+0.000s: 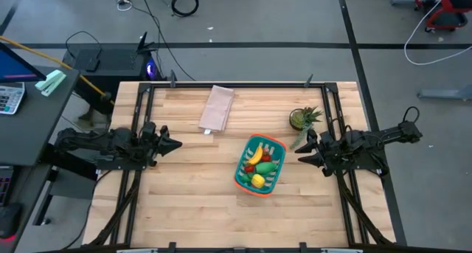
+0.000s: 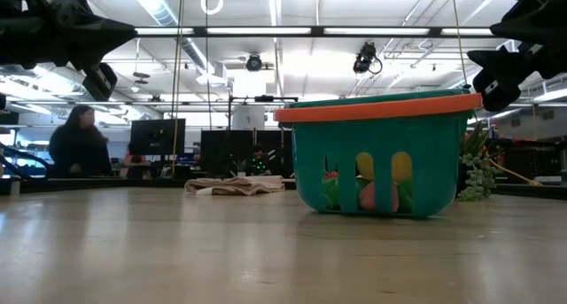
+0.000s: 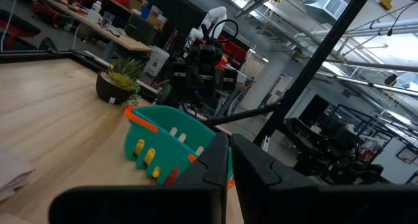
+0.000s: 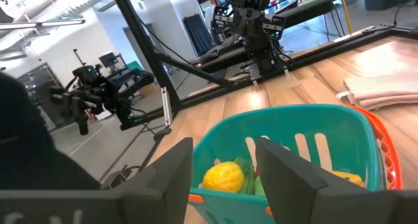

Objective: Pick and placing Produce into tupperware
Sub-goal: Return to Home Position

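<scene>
The teal basket with an orange rim (image 1: 274, 178) stands on the wooden table, right of the middle. In it lie a yellow banana (image 1: 255, 156), a yellow lemon (image 1: 258, 181), a red ball (image 1: 249, 168) and a green piece (image 1: 268, 167). The lemon (image 4: 223, 175) also shows in the right wrist view. My left gripper (image 1: 175, 144) is shut and empty, raised above the table left of the basket. My right gripper (image 1: 301, 151) is open and empty, raised just right of the basket, its fingers (image 4: 173, 168) pointing toward it.
A beige folded cloth (image 1: 217, 108) lies at the far middle of the table. A small potted green plant (image 1: 302, 119) stands far right of the basket, near my right gripper. Bare wood lies along the near edge. People sit in the room behind the table (image 2: 80, 140).
</scene>
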You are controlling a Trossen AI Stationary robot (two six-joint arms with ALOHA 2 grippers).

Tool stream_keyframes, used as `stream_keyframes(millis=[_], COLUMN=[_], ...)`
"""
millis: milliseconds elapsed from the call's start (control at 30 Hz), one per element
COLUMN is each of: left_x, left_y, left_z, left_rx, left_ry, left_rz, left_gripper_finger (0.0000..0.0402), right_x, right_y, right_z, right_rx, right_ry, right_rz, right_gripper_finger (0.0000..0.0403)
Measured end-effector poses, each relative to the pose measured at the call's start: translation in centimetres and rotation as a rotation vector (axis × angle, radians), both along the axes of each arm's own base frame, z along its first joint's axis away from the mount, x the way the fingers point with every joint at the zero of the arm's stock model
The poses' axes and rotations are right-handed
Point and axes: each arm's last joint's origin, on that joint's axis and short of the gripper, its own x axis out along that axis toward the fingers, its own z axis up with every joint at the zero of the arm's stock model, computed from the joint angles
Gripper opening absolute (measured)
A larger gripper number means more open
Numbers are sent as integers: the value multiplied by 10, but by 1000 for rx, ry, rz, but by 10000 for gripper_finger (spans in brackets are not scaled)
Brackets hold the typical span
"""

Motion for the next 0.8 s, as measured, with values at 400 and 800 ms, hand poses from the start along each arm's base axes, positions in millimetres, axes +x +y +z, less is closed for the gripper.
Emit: stream_keyframes(millis=[400,800], left_x=[0,0], left_y=[0,0], left_z=[0,0], left_rx=[0,0], left_ry=[0,0], left_rz=[0,0], left_gripper_finger=[31,26], right_x=[0,0], right_y=[0,0], right_z=[0,1], right_rx=[0,1], right_ry=[-1,-3], right_rz=[1,1], right_gripper_finger=[176,176])
